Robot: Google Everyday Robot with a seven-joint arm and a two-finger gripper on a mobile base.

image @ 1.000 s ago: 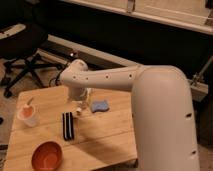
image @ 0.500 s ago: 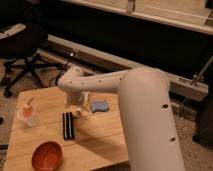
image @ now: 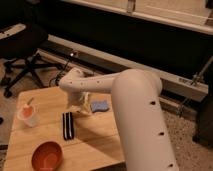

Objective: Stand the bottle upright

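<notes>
The gripper (image: 78, 103) hangs low over the wooden table (image: 102, 137); whether it is clenched or released cannot be told. The bottle (image: 85, 106) shows as a pale shape right at it, just left of the blue sponge (image: 100, 106). A black striped block (image: 68, 125) lies near, with a white cup (image: 29, 115) and a red bowl (image: 47, 156) farther left

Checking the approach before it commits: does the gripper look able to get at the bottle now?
Probably yes. The gripper hangs right at the bottle, beside the blue sponge, and nothing visible lies between them.
</notes>
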